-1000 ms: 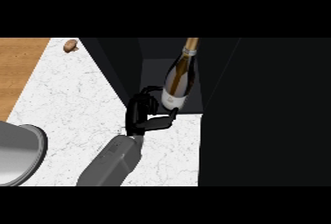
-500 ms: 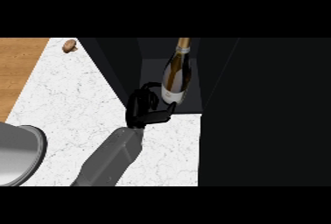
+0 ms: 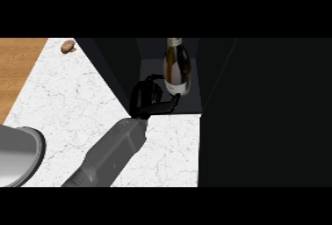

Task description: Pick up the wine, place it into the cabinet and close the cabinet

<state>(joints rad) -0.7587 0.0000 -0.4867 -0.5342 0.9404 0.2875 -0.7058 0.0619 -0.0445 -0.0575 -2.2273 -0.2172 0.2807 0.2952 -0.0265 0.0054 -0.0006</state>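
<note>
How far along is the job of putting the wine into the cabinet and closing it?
Done: the wine stands inside the cabinet, off the counter. In hand: the left hand is at the cabinet's mouth, beside the wine's base; whether it grips the wine cannot be told. Left: draw the hand out and close the cabinet, which is open.
</note>
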